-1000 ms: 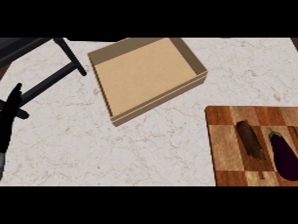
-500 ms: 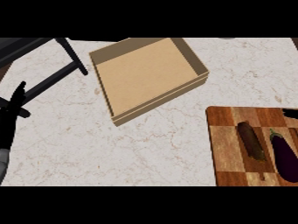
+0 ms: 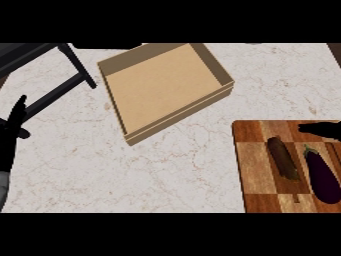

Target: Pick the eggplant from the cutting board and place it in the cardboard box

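right hand (image 3: 334, 130) open, above eggplant (image 3: 322, 174)

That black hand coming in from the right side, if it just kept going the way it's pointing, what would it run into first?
The right hand points leftward over the cutting board's far edge. Going straight on, it passes beyond the brown vegetable and eggplant, then probably meets the cardboard box's near corner, though its height is unclear.

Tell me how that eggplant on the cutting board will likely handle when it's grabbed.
The eggplant looks smooth and glossy, so it may slip in the right hand. Its long rounded body lies flat on the cutting board, so a nudge could roll it sideways, perhaps toward the brown vegetable beside it. It probably stays stiff when lifted.
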`<control>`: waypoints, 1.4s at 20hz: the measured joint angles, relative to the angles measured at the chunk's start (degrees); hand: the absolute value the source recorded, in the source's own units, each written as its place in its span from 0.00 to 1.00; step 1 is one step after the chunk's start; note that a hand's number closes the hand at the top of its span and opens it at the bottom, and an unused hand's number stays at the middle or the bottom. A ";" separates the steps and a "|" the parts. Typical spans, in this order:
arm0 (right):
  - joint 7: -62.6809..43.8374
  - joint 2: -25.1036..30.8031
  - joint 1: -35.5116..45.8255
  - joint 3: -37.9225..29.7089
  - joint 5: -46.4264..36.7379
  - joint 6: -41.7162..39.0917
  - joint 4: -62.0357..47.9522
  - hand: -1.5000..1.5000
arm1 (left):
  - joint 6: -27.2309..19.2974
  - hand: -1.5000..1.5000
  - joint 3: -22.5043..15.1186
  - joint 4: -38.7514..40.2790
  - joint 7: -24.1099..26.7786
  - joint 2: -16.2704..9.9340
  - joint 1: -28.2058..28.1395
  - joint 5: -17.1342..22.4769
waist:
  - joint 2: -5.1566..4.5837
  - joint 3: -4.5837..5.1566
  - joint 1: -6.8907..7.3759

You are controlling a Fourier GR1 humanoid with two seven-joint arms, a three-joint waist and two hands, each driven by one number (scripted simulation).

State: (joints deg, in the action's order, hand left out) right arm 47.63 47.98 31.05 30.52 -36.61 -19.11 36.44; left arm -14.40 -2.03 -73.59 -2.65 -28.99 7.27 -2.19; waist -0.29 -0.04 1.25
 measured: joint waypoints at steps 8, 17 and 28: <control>0.65 -3.59 1.55 -1.15 -5.13 0.96 -3.73 0.00 | 0.63 0.50 1.92 -0.74 0.31 1.61 -1.56 -1.92 | 0.18 0.02 -0.61; 1.83 -4.35 -0.72 -2.00 -5.37 -0.22 -0.22 0.00 | 2.24 0.50 3.88 -1.08 -0.47 1.82 -1.27 -2.84 | 0.32 0.05 -1.18; -3.14 -2.55 -5.37 -1.72 -5.22 -3.52 11.65 0.00 | 3.01 0.50 5.10 -1.18 0.11 3.21 -2.00 -4.62 | 0.41 0.08 -1.33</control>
State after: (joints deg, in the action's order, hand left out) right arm 44.50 45.43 25.68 28.80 -41.83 -22.63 48.09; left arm -11.40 3.06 -74.77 -2.54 -25.79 5.26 -6.81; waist 0.12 0.04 -0.08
